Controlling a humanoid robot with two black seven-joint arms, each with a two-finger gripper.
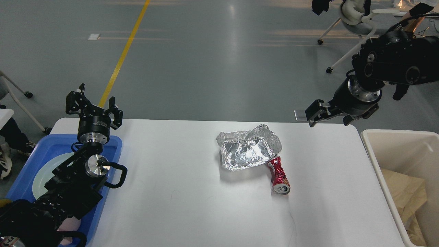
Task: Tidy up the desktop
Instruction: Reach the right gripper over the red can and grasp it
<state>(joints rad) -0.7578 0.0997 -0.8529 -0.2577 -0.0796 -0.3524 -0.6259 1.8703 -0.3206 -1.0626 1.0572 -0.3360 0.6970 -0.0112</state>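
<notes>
The white desktop (171, 195) holds a crumpled silver foil tray (248, 151) at its middle. A crushed red can (279, 175) lies on its side, touching the foil's front right corner. My left gripper (94, 108) is open and empty, raised over the table's far left corner above the blue tray (20, 178). My right gripper (331, 116) hangs over the table's far right edge, well right of the foil; its fingers look spread with nothing between them.
The blue tray at the left holds a pale plate (43, 175) and something pink (73, 226), partly under my left arm. A cream bin (375, 154) with brown paper (404, 192) stands off the right edge. An office chair (360, 20) is far back right.
</notes>
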